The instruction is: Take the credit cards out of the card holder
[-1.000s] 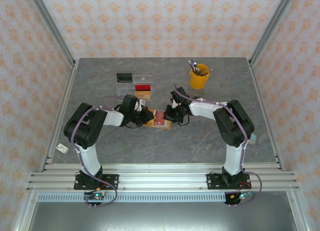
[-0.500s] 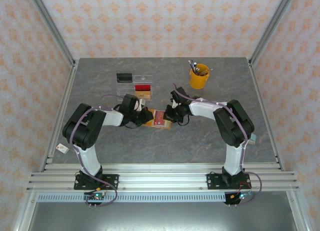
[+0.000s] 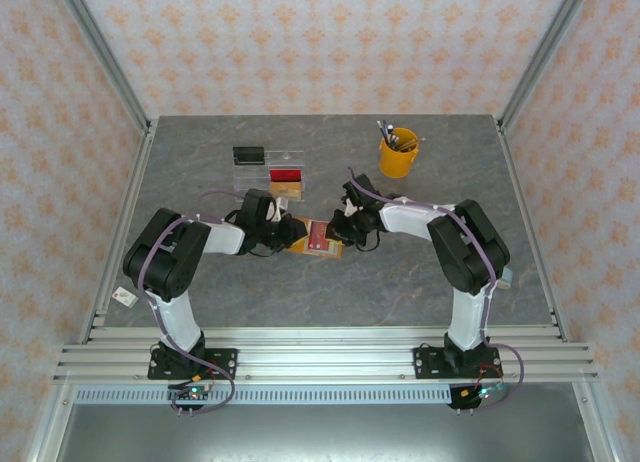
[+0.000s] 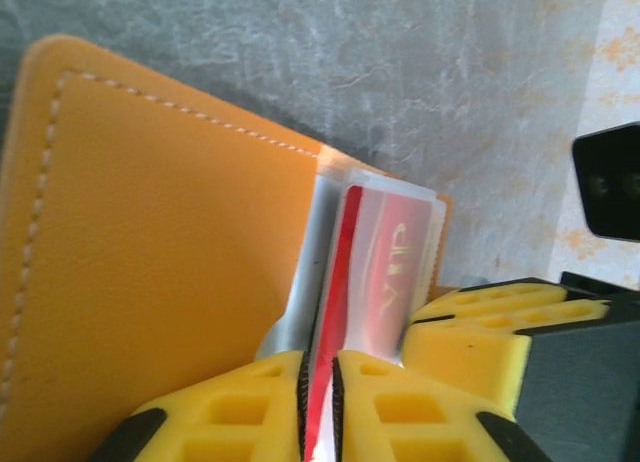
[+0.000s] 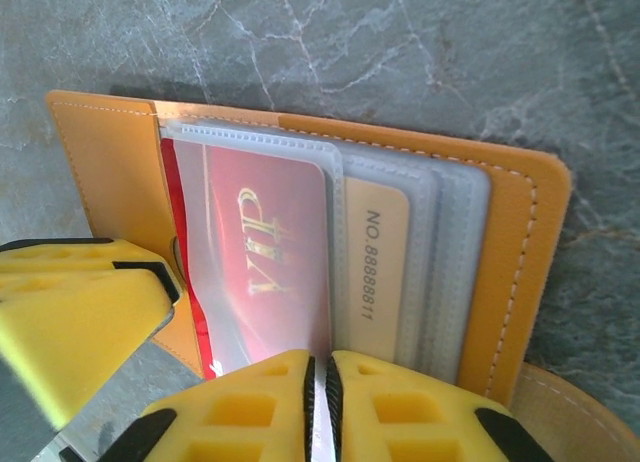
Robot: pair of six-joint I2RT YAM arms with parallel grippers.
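We are looking down on a grey, marble-veined worktop (image 3: 420, 272) that is sitting inside a small booth. Cream wallpaper with a repeating orange floral motif is covering the back wall (image 3: 320, 42), the left wall (image 3: 50, 182) and the right wall (image 3: 600, 182). Two aluminium posts (image 3: 105, 57) are rising from the worktop's far corners, marking where the walls are meeting. Slotted aluminium rails (image 3: 320, 347) are running across the near edge, with a pale perforated strip (image 3: 320, 393) lying just below them. Soft, even light is falling everywhere, leaving only faint shadows on the stone pattern.
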